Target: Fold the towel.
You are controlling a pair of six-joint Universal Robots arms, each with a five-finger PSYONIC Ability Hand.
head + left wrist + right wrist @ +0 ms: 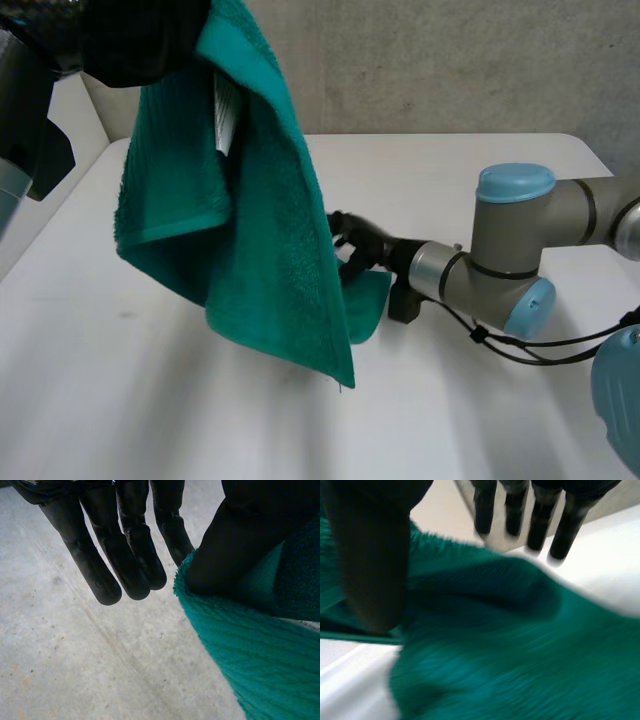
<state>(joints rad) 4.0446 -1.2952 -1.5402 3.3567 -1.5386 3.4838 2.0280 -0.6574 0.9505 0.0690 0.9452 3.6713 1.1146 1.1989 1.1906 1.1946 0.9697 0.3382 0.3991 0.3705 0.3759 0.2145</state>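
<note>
As left hand (130,45) pinches towel (265,240), drape masks right hand (358,242)

Looking like a robotics lab or test room rather than a home. Showing a bare grey concrete wall (450,60) rising just behind a plain white table (130,400), and the same rough, speckled grey again in the left wrist view. Showing an industrial robot arm (500,265) with grey joints and light-blue caps reaching in low over the tabletop. Showing a teal towel (270,260) hanging above that unadorned work surface, with plain, even lighting falling on wall and table alike.
</note>
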